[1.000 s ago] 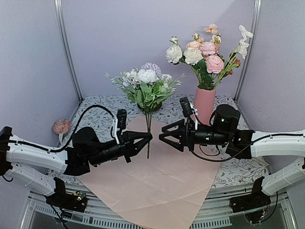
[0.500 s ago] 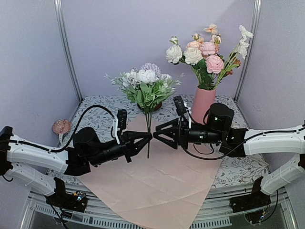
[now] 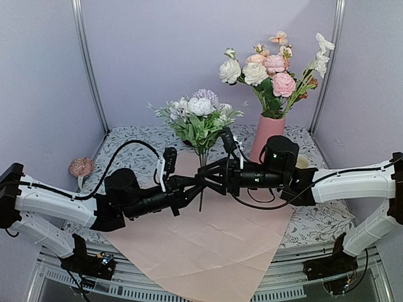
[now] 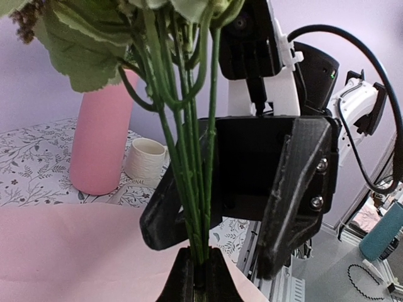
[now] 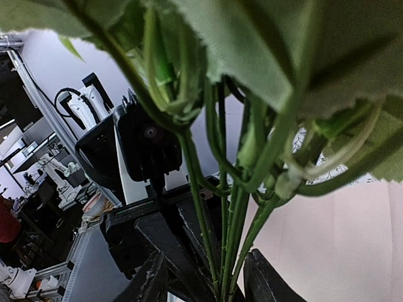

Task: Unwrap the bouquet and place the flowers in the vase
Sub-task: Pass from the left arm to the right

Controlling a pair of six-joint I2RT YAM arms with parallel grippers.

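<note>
A bunch of flowers (image 3: 200, 113), white and lilac with green leaves, stands upright above the flat pink paper (image 3: 208, 233). My left gripper (image 3: 200, 184) is shut on the lower stems (image 4: 189, 157). My right gripper (image 3: 208, 180) comes from the right, its fingers (image 4: 296, 201) straddling the same stems just above the left grip. In the right wrist view the stems (image 5: 233, 239) run between its two fingers (image 5: 148, 280) with gaps on both sides, so it is open. The pink vase (image 3: 267, 135) at the back right holds several peach, white and pink flowers (image 3: 271, 66).
A small cream mug (image 3: 303, 162) stands right of the vase, behind my right arm. A loose pink flower head (image 3: 80, 167) lies at the table's far left. Grey walls and metal posts close in the back and sides.
My right gripper has advanced left until its jaws straddle the stems, and they have narrowed. The left arm has carried the bunch slightly right and down.
</note>
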